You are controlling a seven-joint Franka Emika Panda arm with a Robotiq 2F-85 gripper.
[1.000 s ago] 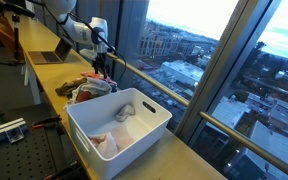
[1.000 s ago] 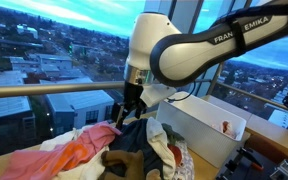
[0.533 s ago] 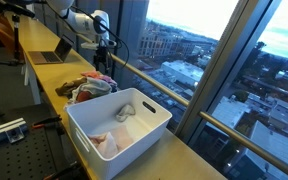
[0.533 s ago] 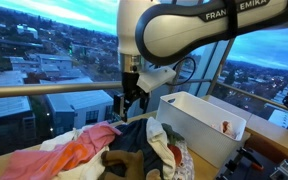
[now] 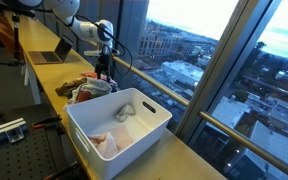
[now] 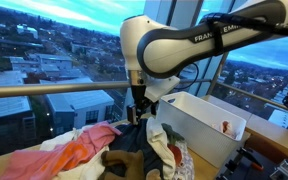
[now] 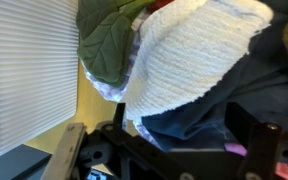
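- Jaws stand spread wide in the wrist view, one finger [image 7: 72, 152] low on the left and the other far to the right, and we see nothing pinched between them.
- We find the gripper [image 6: 139, 116] hanging tips-down over the pile of clothes [image 5: 89, 88], at the pile's end nearest the window rail.
- Its tips sit just at the dark blue garment [image 6: 131, 138]; we cannot tell whether they touch it.
- From the wrist view we look onto a white knit cloth [image 7: 194, 55] lying over that dark garment, with a green cloth [image 7: 104, 38] tucked against its upper left.
- We see a pink garment [image 6: 59, 157] spread at the pile's far side, its near end right beside the gripper.
- A white bin [image 5: 142, 138] stands just beside the pile on the wooden counter [image 5: 42, 82], with pale cloth [image 5: 108, 141] lying inside it.
- We also note a laptop [image 5: 52, 57] further along the counter, beyond the arm.
- A white ribbed surface [image 7: 24, 70] fills the left of the wrist view.
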